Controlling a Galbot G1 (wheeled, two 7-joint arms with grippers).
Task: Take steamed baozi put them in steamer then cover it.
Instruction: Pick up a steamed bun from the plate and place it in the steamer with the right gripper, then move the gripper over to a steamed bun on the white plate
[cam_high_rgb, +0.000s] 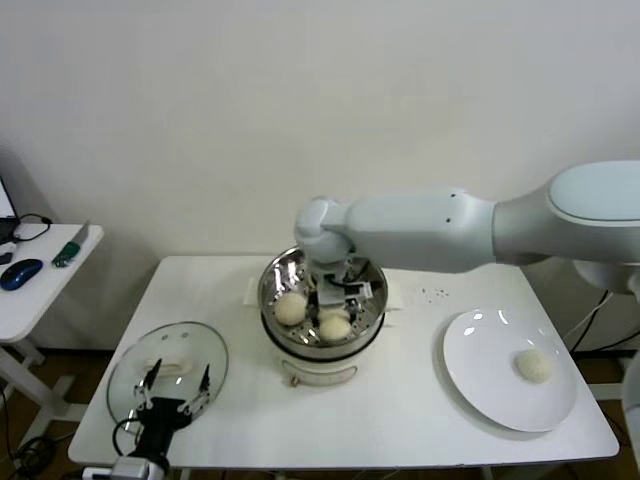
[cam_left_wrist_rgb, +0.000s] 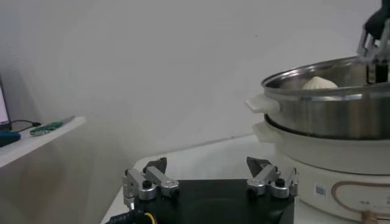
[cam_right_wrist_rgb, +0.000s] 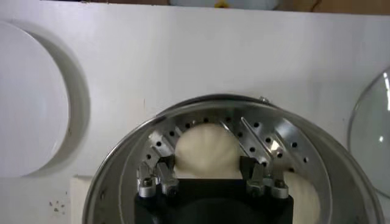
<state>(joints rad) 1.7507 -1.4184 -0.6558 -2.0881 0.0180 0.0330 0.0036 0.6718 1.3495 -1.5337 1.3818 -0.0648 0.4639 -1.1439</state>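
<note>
Counter (cam_high_rgb: 400, 400): white, rectangular, set against a pale wall.

Steamer (cam_high_rgb: 275, 285): shiny perforated steel basket on a white electric base, at the counter's centre.

Steamed baozi, in the steamer: three visible in the head view, one on the left side (cam_high_rgb: 290, 308), one toward the front (cam_high_rgb: 335, 327), one partly hidden under the gripper.

Steamed baozi, fourth (cam_high_rgb: 533, 365): lies alone on the white plate (cam_high_rgb: 480, 350) at the counter's right end, well apart from the steamer.

Cover (cam_high_rgb: 195, 345): clear glass lid with pale handle, flat on the counter to the left of the steamer.

Right gripper (cam_right_wrist_rgb: 209, 170): reaches down into the steamer; fingers (cam_right_wrist_rgb: 163, 169) closed on either side of the partly hidden bun (cam_right_wrist_rgb: 204, 149).

Left gripper (cam_high_rgb: 176, 388): above the counter's front left, over the near edge of the cover; fingers (cam_left_wrist_rgb: 152, 179) apart, holding nothing.

Side table (cam_high_rgb: 50, 290): white, farther left, carrying a blue mouse (cam_high_rgb: 20, 272).
</note>
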